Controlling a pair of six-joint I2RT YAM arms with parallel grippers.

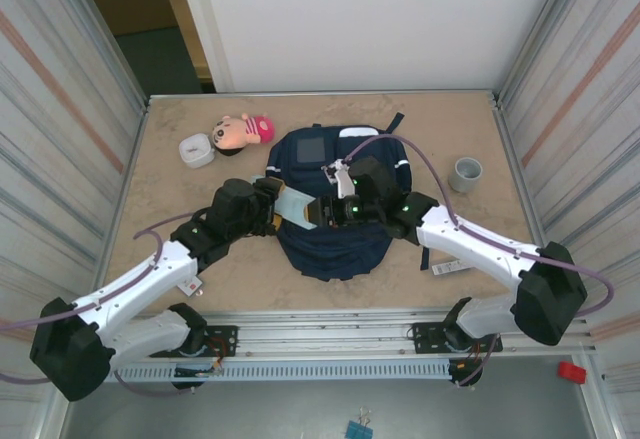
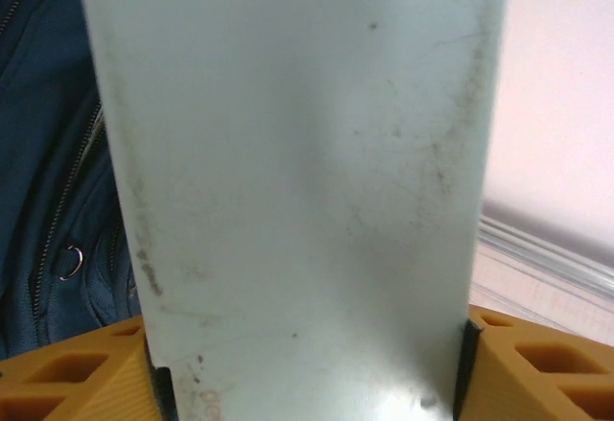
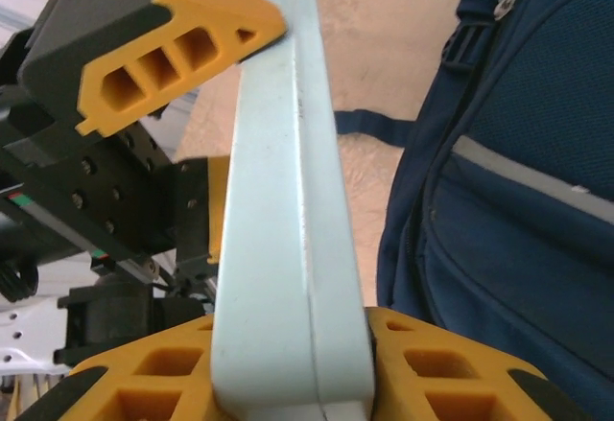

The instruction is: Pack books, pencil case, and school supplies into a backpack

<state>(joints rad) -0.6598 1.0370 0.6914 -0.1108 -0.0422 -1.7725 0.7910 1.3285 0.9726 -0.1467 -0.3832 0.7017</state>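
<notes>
Pad [image 1: 297,208] hung over the backpack's [image 1: 345,249] left side, left gripper [image 2: 307,368] stood wide across the pad, fingers touched both its side edges, right gripper [image 3: 293,363] pinched its thin edge, just above the backpack.

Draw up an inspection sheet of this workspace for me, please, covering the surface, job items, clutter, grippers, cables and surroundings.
Surface: beige table, no spills seen.
Job's things: navy backpack lies flat mid-table; pale teal pad held between both grippers at its left side; slim white-and-black bar lies beside the right arm.
Clutter: white rounded box, pink doll and grey cup on the far half.
Grippers: left gripper has fingers at both edges of the pad, grip uncertain; right gripper shut on its faces.
Cables: purple cables run along both arms; no snag seen.
Surroundings: ribbed side walls, white back panel.
</notes>
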